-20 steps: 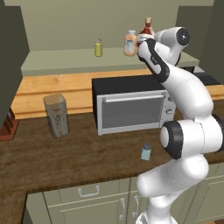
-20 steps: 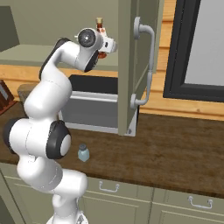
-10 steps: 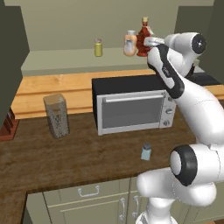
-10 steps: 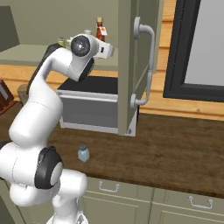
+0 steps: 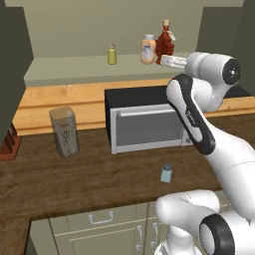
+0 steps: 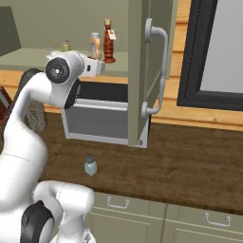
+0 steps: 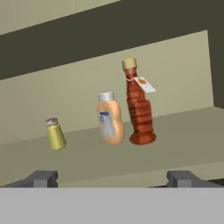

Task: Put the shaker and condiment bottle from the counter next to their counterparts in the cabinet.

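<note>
On the far left of the dark wood counter [image 5: 74, 174] stands a tall speckled glass jar [image 5: 64, 131]. Above it runs the cabinet's [image 5: 99, 30] pale shelf, where the yellow-green shaker [image 5: 112, 54] stands alone, upright, well left of the bottles. Further right on that shelf the orange and white bottle [image 5: 147, 49] and the dark red condiment bottle [image 5: 165, 41] stand upright just beside each other, the red one on the right with its tag at the neck. Below them a black microwave [image 5: 144, 119] sits on the counter. In front of its right half, apart from it, the pale blue shaker [image 5: 166, 173] stands upright near the counter's front edge. The gripper [image 7: 112, 177] is level with the shelf front, short of the bottles, its fingers wide apart and holding nothing.
</note>
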Robot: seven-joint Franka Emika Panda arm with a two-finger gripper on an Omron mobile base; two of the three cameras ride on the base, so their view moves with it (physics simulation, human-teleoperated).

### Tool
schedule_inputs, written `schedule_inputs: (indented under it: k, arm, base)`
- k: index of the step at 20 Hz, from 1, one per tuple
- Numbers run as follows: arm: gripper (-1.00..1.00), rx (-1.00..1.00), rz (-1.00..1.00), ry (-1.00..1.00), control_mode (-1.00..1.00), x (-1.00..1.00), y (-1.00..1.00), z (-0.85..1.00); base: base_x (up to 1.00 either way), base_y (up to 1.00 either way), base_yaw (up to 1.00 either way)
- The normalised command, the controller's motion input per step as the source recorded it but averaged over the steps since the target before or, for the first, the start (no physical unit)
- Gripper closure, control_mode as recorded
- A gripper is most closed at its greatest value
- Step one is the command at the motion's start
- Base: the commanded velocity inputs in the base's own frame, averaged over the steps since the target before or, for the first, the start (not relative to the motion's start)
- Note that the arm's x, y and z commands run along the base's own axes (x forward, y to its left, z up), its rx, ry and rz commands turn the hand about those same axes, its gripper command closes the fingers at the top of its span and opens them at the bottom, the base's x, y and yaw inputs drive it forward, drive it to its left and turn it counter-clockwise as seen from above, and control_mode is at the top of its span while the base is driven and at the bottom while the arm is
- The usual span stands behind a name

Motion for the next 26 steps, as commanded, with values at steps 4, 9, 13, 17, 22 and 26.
schedule_inputs:
  k: [4, 9, 13, 17, 22, 26]
  arm:
    - [-1.0, 0.0, -0.04, 0.0, -1.0, -0.96, 0.46, 0.0]
    - [-1.0, 0.01, -0.18, 0.06, -1.0, -1.0, 0.16, 0.0]
    - [-1.0, 0.02, -0.37, 0.13, -1.0, -1.0, 0.0, -0.01]
    - [-1.0, 0.0, -0.4, 0.24, -1.0, -0.6, 0.0, -0.45]
    - [-1.0, 0.07, -0.14, 0.22, -1.0, -0.36, -0.12, -0.94]
    - [-1.0, 0.04, -0.12, -0.01, -1.0, -0.27, -0.27, -1.0]
  base:
    - [0.0, 0.0, 0.0]
    - [0.0, 0.0, 0.0]
    - [0.0, 0.0, 0.0]
    - [0.0, 0.0, 0.0]
    - [0.0, 0.0, 0.0]
    - [0.0, 0.0, 0.0]
